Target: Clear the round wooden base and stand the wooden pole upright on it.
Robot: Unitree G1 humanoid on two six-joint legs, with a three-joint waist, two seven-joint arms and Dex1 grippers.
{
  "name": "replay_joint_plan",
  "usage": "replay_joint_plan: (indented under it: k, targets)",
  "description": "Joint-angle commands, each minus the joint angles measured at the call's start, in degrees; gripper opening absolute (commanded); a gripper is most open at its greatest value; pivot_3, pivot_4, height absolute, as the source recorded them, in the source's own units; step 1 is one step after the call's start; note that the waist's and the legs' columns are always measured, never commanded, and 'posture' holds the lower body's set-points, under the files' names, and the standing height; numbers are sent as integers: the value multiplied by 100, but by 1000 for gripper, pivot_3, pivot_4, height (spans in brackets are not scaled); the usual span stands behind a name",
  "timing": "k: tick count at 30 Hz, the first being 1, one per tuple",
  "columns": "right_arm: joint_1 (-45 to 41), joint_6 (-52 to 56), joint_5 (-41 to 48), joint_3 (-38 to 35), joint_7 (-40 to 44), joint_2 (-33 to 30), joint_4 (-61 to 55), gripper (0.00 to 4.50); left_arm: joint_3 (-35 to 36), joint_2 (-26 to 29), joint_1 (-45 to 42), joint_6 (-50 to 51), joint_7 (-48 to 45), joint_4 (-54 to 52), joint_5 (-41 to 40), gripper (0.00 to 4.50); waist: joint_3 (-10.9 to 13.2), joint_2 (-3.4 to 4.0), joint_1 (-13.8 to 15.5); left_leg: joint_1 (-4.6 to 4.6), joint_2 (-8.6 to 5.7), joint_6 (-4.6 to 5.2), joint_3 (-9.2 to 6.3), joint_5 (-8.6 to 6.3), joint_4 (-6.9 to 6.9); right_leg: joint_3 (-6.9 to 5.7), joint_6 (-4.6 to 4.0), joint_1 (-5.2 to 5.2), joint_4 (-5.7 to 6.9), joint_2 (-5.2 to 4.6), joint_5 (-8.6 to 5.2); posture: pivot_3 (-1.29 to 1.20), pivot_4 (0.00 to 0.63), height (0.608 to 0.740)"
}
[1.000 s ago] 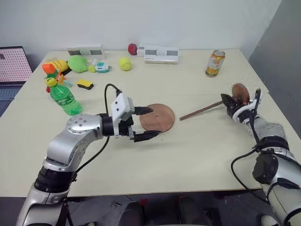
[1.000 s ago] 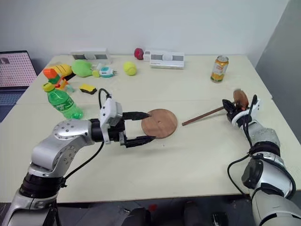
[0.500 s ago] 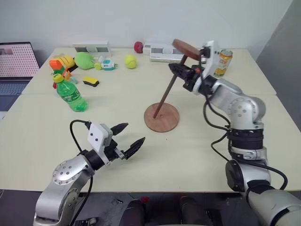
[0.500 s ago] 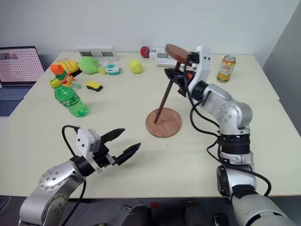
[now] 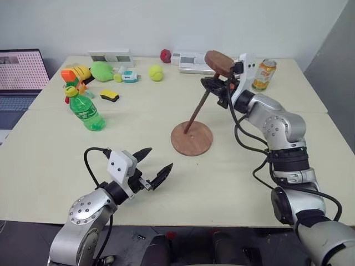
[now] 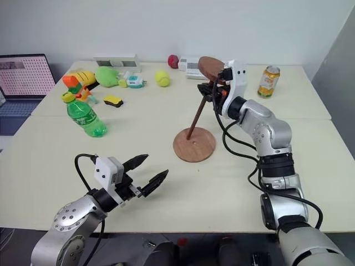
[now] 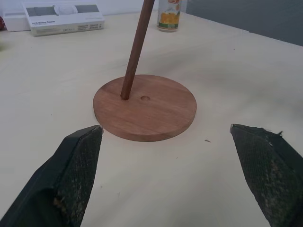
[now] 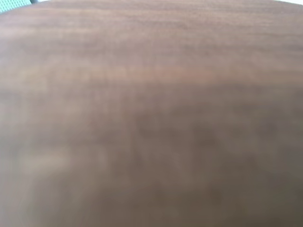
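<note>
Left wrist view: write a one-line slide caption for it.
Tilted wooden pole rests its tip beside the centre hole of the round wooden base, beyond open left hand fingers.

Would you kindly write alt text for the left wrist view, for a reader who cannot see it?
A thin wooden pole leans with its lower end on the round wooden base, just beside the small centre hole, on a pale table. The left gripper faces it, fingers wide apart and empty. A drink can and a white box stand behind.

Pale beige table [image 5: 50, 166] against a plain white wall [image 5: 166, 22].
</note>
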Motion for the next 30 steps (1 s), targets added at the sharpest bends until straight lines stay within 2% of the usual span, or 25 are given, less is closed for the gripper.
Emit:
replay_joint_plan:
  k: [1,13,30]
  targets:
    - [63,401,-138,26,-4,-214,-188,342,151,89,-87,-29,-11,-174,-108,4500,0,0,1,1,0,0,1,0,0,1,0,0,1,0,0,0,150,740]
    - [-65,1356,275,-376,-221,-212,-995,342,296,238,-443,-23,-102,144,-176,4500,1,1,-19,0,1,0,0,0,-3,0,0,0,-1,2,0,0,150,740]
    - [-360,1291,-6,161,161,-421,-1219,342,305,201,-302,-68,-121,124,-154,4500,2,2,-69,-4,2,0,-2,0,-4,0,0,-6,-2,3,0,0,150,740]
